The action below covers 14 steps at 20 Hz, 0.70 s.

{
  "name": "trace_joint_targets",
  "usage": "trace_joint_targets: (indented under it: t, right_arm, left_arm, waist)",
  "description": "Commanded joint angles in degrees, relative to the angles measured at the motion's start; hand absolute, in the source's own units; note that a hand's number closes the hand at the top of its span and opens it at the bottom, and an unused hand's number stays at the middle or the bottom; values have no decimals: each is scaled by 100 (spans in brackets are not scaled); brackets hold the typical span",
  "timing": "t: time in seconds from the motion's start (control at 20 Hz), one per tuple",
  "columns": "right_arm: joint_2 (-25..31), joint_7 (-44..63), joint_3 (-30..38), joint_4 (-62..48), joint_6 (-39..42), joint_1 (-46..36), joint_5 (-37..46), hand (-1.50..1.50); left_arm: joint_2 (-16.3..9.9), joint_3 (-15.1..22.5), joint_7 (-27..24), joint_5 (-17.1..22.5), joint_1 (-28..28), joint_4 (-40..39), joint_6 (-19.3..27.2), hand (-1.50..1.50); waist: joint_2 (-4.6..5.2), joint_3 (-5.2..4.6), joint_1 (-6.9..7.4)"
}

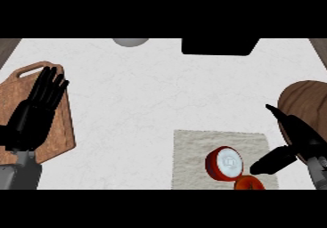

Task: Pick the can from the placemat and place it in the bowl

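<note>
I see the can [224, 163] upright on the placemat [192, 151], my right hand [298, 141] beside it, fingers straight and thumb spread for grasping, not yet touching, bowl [310, 100] just behind.

Table [159, 84]: white, marbled, matt. Cutting board [60, 129]: reddish wood, grained. Bowl [310, 100]: dark wood. Placemat [192, 156]: rough pale cloth. Can [224, 163]: glossy red, pale lid

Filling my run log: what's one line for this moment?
can on placemat | right robot hand open beside can | left robot hand resting | bowl waiting
</note>
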<state>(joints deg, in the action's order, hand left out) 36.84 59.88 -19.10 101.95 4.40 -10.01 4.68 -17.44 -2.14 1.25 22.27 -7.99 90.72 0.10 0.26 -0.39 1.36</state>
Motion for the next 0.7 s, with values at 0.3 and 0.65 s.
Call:
trace_joint_targets:
  t: [0.3, 0.65]
  right_arm:
    - [78, 2513, -236, 67, 883, -1732, -1969, -150]
    - [-46, 2530, -733, 50, 264, -1766, -2105, -150]
  left_arm:
    - [34, -35, 123, 80, -37, 98, -33, 0]
    - [240, -24, -206, -100, 98, -206, 4, 0]
  waist:
    - [-41, 13, 15]
    - [-43, 21, -145]
